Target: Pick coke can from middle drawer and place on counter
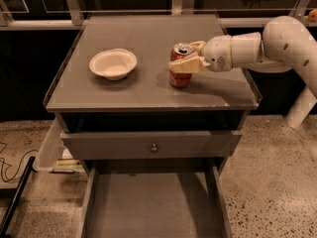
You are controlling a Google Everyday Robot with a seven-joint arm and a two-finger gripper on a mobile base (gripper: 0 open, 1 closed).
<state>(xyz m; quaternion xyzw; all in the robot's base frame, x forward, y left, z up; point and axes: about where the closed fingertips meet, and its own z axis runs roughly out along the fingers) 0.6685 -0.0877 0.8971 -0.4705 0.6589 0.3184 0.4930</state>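
Observation:
The red coke can (179, 77) stands upright on the grey counter (148, 90), right of its middle. My gripper (181, 56) comes in from the right on a white arm and is shut on the can, with one tan finger (184, 66) across its front and the other behind its top. The middle drawer (153, 207) is pulled out below, and the part of its flat floor that shows is bare.
A shallow white bowl (113, 63) sits on the left half of the counter. A shut grey drawer front with a small round knob (154, 147) is above the open drawer. Speckled floor lies on both sides, and cables lie at the lower left (10, 170).

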